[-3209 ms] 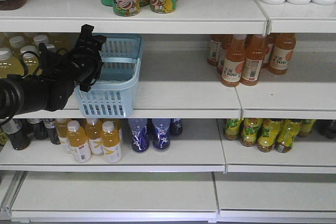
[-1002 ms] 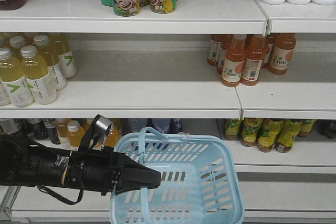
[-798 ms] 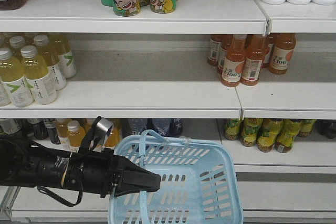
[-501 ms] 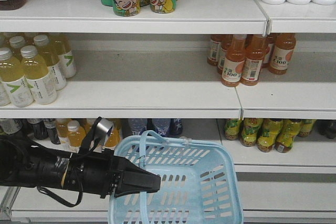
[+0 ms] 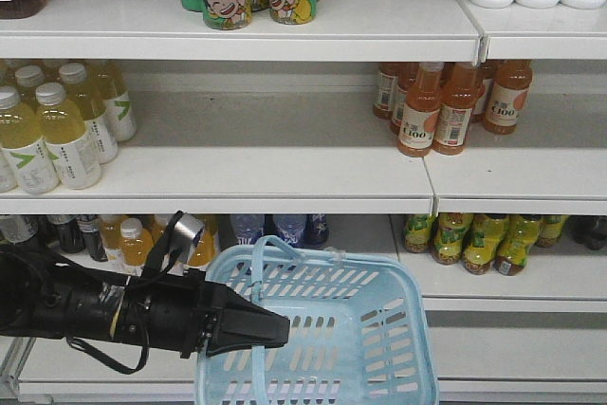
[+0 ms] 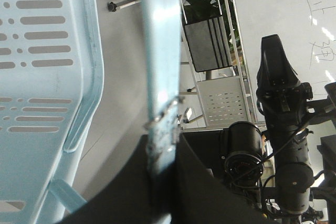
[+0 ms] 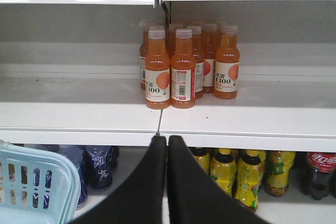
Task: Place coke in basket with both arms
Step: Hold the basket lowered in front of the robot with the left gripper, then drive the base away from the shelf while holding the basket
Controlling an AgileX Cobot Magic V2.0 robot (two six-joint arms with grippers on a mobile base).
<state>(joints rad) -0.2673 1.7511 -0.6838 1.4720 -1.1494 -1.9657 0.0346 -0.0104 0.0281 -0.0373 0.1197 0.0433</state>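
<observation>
Both the front cam and my left wrist cam catch the left gripper (image 6: 161,148) pinching the basket's handle (image 6: 159,51). The right gripper (image 7: 167,144) is pressed together, and the coke (image 7: 317,174) sits on the lower shelf (image 7: 283,216), far right.

Flat, cool light is coming down from overhead and spreading evenly over the shelves (image 5: 237,173), whose front edges are glaring white. Shadow is gathering under each board toward the back. Above the right gripper (image 7: 163,139) the shelf lip is blowing out; low to its right the bottles (image 7: 226,169) are sitting dim. The gripper itself is showing as plain black, no detail. Up and right of the left gripper (image 6: 163,141) a whiteboard (image 6: 283,9) is washing out, and the basket (image 6: 47,77) handle just above it is blurring, too near the lens.
</observation>
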